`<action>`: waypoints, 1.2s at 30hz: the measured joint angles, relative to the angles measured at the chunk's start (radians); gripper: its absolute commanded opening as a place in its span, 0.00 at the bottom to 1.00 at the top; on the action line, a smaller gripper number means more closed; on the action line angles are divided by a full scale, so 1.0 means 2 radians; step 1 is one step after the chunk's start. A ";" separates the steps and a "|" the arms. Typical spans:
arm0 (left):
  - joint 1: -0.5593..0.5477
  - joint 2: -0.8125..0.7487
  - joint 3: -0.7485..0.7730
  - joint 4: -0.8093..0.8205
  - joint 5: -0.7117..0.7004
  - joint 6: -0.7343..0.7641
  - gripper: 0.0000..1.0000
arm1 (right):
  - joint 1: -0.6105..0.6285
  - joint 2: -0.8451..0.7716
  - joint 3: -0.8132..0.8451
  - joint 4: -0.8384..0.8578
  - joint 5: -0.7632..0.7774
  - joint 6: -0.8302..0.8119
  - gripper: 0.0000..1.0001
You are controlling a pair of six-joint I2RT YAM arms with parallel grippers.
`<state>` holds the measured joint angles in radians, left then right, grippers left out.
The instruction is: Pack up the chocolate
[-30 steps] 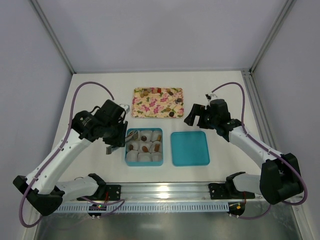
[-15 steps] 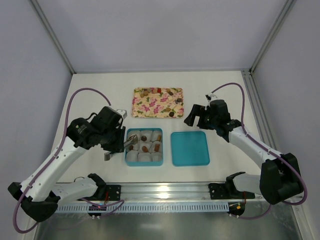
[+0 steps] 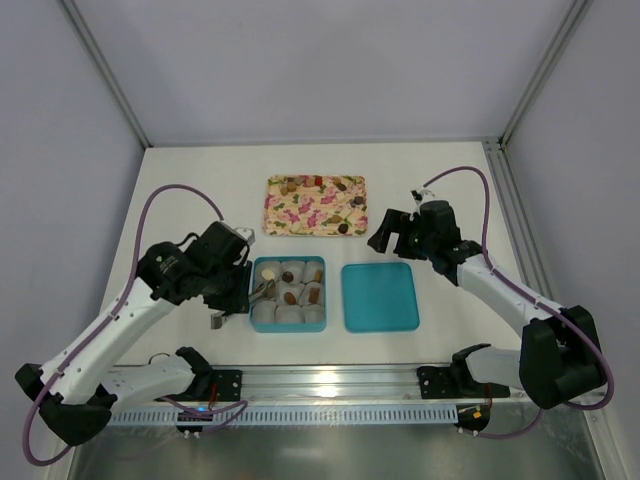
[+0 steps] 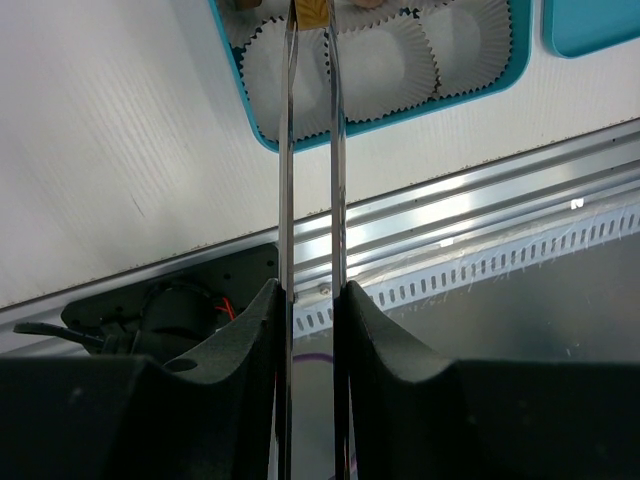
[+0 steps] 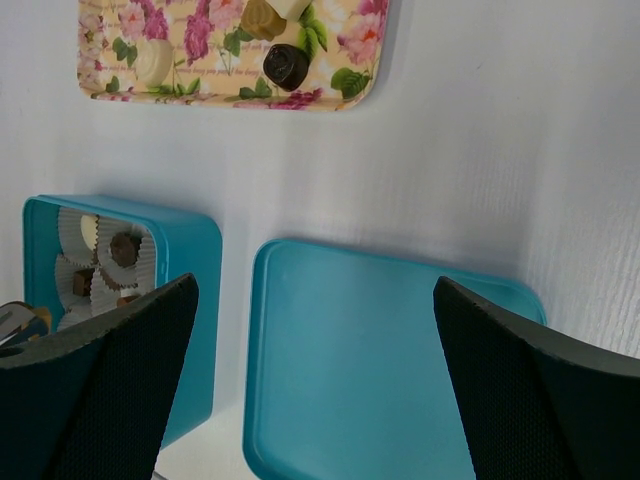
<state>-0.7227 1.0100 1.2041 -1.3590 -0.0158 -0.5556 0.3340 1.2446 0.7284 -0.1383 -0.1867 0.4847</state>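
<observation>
- The left claw point(image 4: 308, 295) is clenched on a pair of thin metal tongs point(image 4: 336, 150). Its two black fingers press the blades from either side.
- The tongs reach forward from the claw over the left side of a teal box point(image 3: 289, 258), which sits on the white table point(image 3: 200, 190) just in front of the arms.
- A tan chocolate point(image 4: 312, 10) is pinched between the tips of the tongs, right at the top edge of the left wrist view. I cannot tell whether it touches a cup or hangs above one.
- The box is lined with pleated white paper cups point(image 4: 375, 70). From above, several cups in the far and middle rows hold brown pieces.
- More chocolates lie on the pink floral tray point(image 3: 300, 215) behind the box, mostly along its far edge and right end. One of them is a dark round piece point(image 5: 286, 65) near the tray's right corner.
- A teal lid point(image 3: 380, 296) lies flat on the table just to the right of the box, with a narrow gap between them.
- The right claw point(image 5: 315, 290) is released, with its fingers spread wide and nothing between them. It hangs above the far edge of the lid, between the lid and the tray.
- A metal rail point(image 3: 330, 378) runs along the near edge of the table, in front of the box.
</observation>
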 measured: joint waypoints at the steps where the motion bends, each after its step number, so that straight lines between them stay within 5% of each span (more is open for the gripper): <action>1: -0.001 -0.001 -0.002 0.000 0.000 -0.002 0.27 | 0.000 0.000 -0.001 0.002 0.000 0.000 1.00; 36: -0.017 -0.004 -0.039 0.000 -0.001 -0.011 0.27 | 0.000 0.014 -0.013 0.018 -0.005 0.006 1.00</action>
<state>-0.7567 1.0027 1.1271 -1.3586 -0.0181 -0.5777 0.3340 1.2728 0.7021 -0.1028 -0.1967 0.4961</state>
